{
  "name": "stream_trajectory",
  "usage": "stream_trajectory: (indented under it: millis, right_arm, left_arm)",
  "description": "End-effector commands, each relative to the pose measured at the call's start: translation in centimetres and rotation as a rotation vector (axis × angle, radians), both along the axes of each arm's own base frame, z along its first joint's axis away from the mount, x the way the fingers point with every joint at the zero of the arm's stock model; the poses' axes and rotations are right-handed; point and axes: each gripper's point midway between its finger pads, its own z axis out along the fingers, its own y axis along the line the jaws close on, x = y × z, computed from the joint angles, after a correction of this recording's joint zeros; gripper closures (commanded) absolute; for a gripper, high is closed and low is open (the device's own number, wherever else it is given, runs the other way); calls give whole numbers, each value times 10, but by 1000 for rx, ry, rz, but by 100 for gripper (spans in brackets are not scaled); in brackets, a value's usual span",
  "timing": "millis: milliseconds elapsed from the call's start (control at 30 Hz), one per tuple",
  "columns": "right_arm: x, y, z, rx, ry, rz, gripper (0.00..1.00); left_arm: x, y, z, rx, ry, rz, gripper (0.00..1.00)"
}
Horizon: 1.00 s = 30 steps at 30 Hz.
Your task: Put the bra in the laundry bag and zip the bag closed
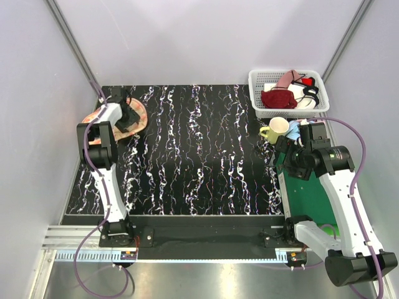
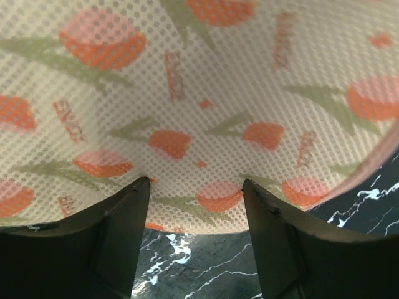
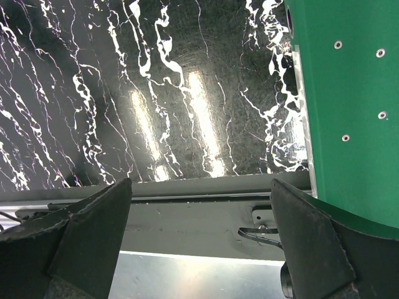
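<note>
The laundry bag (image 1: 140, 115), peach with orange print, lies at the table's far left. Its mesh fabric (image 2: 206, 93) fills the left wrist view. My left gripper (image 1: 129, 118) hovers right over it, open (image 2: 194, 182), with the bag's near edge between the two fingers and nothing gripped. The white bra (image 1: 305, 103) with black straps lies in the white basket (image 1: 257, 93) at the far right, partly under a dark red bra (image 1: 278, 99). My right gripper (image 1: 285, 156) is open and empty (image 3: 199, 182), above the table near its right side.
A yellow mug (image 1: 274, 129) and a blue object (image 1: 293, 132) stand in front of the basket. A green board (image 3: 355, 93) lies along the table's right side, also in the top view (image 1: 308, 199). The black marbled table (image 1: 199, 156) ends at a metal rail (image 3: 206, 268).
</note>
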Motion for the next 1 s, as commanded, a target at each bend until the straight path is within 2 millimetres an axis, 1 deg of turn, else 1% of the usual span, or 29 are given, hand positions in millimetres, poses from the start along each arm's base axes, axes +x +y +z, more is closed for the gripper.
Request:
stream_trajectory:
  millis: [0, 33, 67, 100, 133, 167, 200, 233, 267, 300, 333, 367, 400, 433, 467, 500, 533, 567, 600, 633, 667, 700, 733, 767, 800, 833, 867, 900, 967]
  right_arm:
    - [4, 0, 12, -2, -49, 13, 0]
    - [4, 0, 12, 5, -53, 6, 0]
    - [3, 0, 10, 7, -53, 4, 0]
    - [4, 1, 10, 12, -52, 4, 0]
    - [3, 2, 10, 18, -53, 2, 0]
    - [3, 4, 7, 28, -48, 7, 0]
    - [3, 5, 6, 34, -46, 8, 0]
    - [2, 6, 3, 42, -35, 7, 0]
    - [2, 9, 3, 55, -39, 13, 0]
    - [2, 10, 2, 64, -34, 14, 0]
    - [1, 12, 0, 72, -29, 21, 0]
    - [2, 16, 1, 90, -31, 31, 0]
    - [1, 18, 0, 100, -28, 39, 0]
    - [2, 20, 0, 113, -31, 48, 0]
    - [0, 26, 1, 143, -30, 71, 0]
    - [-1, 30, -1, 160, -22, 86, 0]
    - [0, 33, -1, 177, -31, 99, 0]
    - [-2, 41, 0, 218, -26, 129, 0]
    - [-4, 45, -4, 240, -14, 144, 0]
    - [-1, 50, -3, 264, -29, 157, 0]
    - [-3, 55, -3, 298, -20, 175, 0]
    - [-3, 58, -7, 313, -6, 175, 0]
    - [-2, 60, -8, 325, -5, 182, 0]
    - [-2, 62, -9, 339, 4, 190, 0]
    - [-2, 63, -12, 340, 15, 191, 0]
    - [-2, 63, -13, 341, 18, 194, 0]
    - [-2, 64, -15, 338, 27, 196, 0]
    - [-3, 64, -17, 337, 33, 196, 0]
    - [-3, 64, -21, 336, 45, 194, 0]
  left_arm:
    - [-33, -66, -1, -142, 51, -98, 39]
    - [-43, -98, 0, -166, 64, -169, 39]
    - [-62, -112, 2, -161, 83, -213, 39]
    - [-74, -123, 2, -132, 93, -255, 37]
    - [-89, -151, 2, -129, 105, -323, 36]
    - [-115, -161, 2, -132, 128, -356, 36]
    - [-129, -176, 3, -145, 130, -402, 36]
    - [-150, -199, 3, -142, 137, -479, 36]
    - [-181, -203, -8, -122, 189, -521, 36]
    - [-194, -212, 13, -116, 133, -572, 34]
    - [-212, -229, 19, -100, 111, -654, 32]
    - [-234, -221, 13, -41, 123, -696, 28]
    - [-242, -232, 45, -34, 5, -759, 24]
    - [-248, -232, 55, -22, -36, -784, 15]
    - [-254, -232, 66, -24, -84, -811, 11]
    - [-256, -234, 83, -47, -171, -828, 7]
    - [-257, -238, 91, -66, -211, -846, 2]
    - [-260, -249, 98, -118, -238, -886, 1]
    - [-257, -261, 108, -142, -282, -910, 1]
    - [-257, -269, 104, -149, -262, -921, 1]
    - [-257, -277, 102, -153, -247, -938, 1]
    - [-260, -300, 112, -159, -257, -1002, 1]
    - [-262, -311, 95, -138, -193, -1031, 3]
    - [-263, -321, 92, -116, -171, -1048, 4]
    - [-278, -336, 87, -111, -131, -1104, 7]
    - [-278, -349, 79, -101, -100, -1125, 10]
    - [-283, -356, 75, -104, -73, -1132, 15]
    - [-292, -361, 68, -101, -41, -1147, 21]
    - [-299, -370, 54, -118, 16, -1153, 25]
